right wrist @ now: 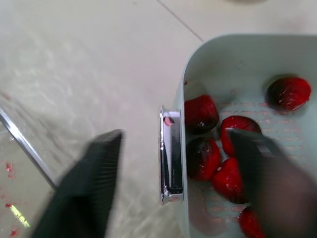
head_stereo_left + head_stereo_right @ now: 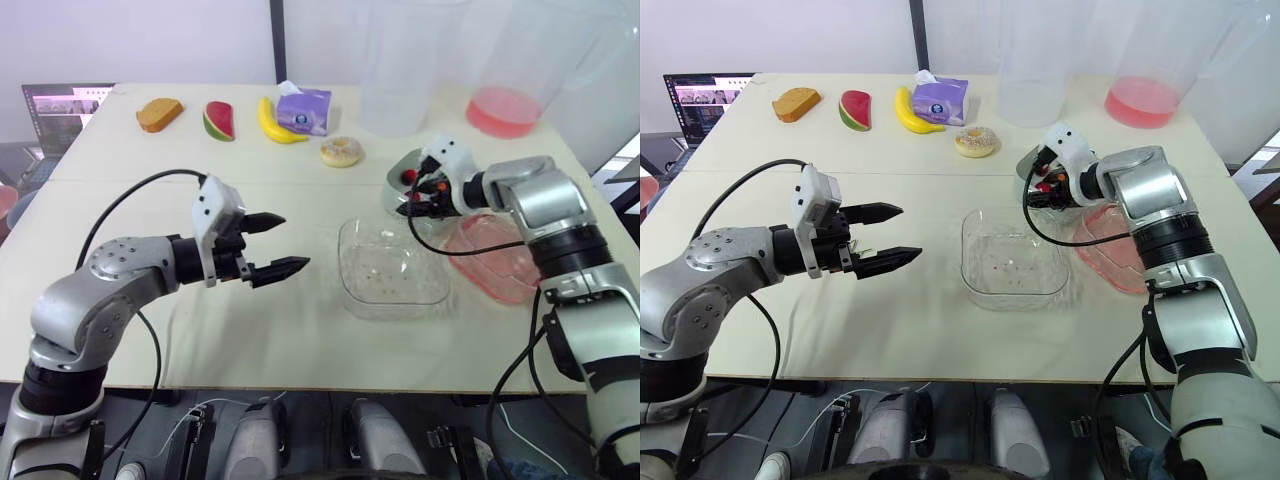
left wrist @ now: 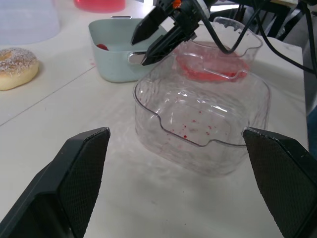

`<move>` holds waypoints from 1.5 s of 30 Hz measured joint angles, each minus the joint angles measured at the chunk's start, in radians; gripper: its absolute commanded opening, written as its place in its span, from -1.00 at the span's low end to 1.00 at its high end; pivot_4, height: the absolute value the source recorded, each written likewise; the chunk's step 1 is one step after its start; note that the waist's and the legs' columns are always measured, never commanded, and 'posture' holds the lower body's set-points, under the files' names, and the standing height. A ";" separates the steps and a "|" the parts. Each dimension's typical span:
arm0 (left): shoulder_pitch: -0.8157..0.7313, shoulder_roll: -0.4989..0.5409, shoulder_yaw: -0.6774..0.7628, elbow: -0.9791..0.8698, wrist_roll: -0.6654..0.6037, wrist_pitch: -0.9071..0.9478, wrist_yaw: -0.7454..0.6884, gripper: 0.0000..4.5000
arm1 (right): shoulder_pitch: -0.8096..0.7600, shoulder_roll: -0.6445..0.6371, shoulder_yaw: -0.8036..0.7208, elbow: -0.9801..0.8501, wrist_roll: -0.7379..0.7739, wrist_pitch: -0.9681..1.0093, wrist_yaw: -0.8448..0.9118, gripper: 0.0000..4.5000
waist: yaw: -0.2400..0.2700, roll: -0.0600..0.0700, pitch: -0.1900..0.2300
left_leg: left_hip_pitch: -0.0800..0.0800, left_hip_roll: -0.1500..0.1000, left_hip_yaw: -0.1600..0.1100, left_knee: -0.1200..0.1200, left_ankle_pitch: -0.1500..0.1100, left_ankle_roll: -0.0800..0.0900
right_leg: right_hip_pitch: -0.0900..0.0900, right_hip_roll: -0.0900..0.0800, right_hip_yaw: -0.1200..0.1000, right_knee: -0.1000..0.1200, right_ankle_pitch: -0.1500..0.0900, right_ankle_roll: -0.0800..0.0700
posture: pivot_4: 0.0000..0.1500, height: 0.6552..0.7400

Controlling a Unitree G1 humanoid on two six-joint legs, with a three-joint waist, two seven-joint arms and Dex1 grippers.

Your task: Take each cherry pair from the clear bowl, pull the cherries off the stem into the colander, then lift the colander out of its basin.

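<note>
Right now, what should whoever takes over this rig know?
Left gripper: open, empty, hovering beside the bowl.
Right gripper: open, straddling the colander rim at its handle, not closed on it.
Bowl: empty. Cherries lie in the colander.
Done: the pulling, by the look of it.
Left: grip the colander and lift it out.

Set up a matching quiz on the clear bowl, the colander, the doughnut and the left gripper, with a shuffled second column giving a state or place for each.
Column one
1. clear square plastic bowl
2. pale green colander with a metal handle
3. sugar-dusted doughnut
4. left gripper

Column two
A. holds red cherries
B. open above the table, holding nothing
C. empty but for red specks
D. lies between the yellow banana and the colander

Pairs: 1-C, 2-A, 3-D, 4-B
</note>
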 measured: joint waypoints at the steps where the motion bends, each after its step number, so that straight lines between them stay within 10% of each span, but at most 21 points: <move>1: 0.000 0.000 0.000 0.001 0.000 0.000 -0.001 1.00 | 0.000 0.000 -0.004 -0.012 0.000 0.005 0.000 0.98 | 0.000 0.000 0.000 | 0.000 0.000 0.000 0.000 0.000 0.000 | 0.000 0.000 0.000 0.000 0.000 0.000 | 1.00 1.00; 12: -0.041 0.010 -0.001 0.038 -0.003 -0.006 -0.044 1.00 | 0.056 -0.171 -0.233 -0.408 0.104 0.233 0.013 0.98 | 0.005 0.000 0.000 | 0.000 0.000 -0.001 0.000 0.000 0.001 | 0.001 -0.001 -0.001 -0.001 0.000 0.000 | 1.00 1.00; 23: -0.012 0.152 0.056 0.127 -0.006 -0.102 -0.263 1.00 | 0.628 -0.140 -0.719 -1.108 0.447 0.436 -0.001 0.98 | 0.007 -0.001 0.000 | 0.001 0.000 -0.003 -0.002 0.000 0.000 | 0.004 0.000 -0.003 -0.003 0.000 0.000 | 1.00 1.00; 30: 0.047 0.183 0.066 0.203 0.046 -0.172 -0.329 1.00 | 0.971 -0.057 -0.855 -1.159 0.453 0.329 -0.061 0.98 | 0.003 -0.001 0.000 | 0.002 -0.001 -0.002 -0.001 -0.001 0.001 | 0.005 0.001 -0.002 -0.003 0.000 0.000 | 1.00 1.00; 45: 0.032 0.182 0.065 0.203 0.065 -0.192 -0.346 1.00 | 1.044 -0.083 -0.911 -1.157 0.558 0.232 -0.125 0.98 | 0.004 -0.001 0.000 | 0.003 0.000 -0.002 -0.001 -0.001 0.001 | 0.006 0.002 -0.002 -0.003 0.000 0.000 | 1.00 1.00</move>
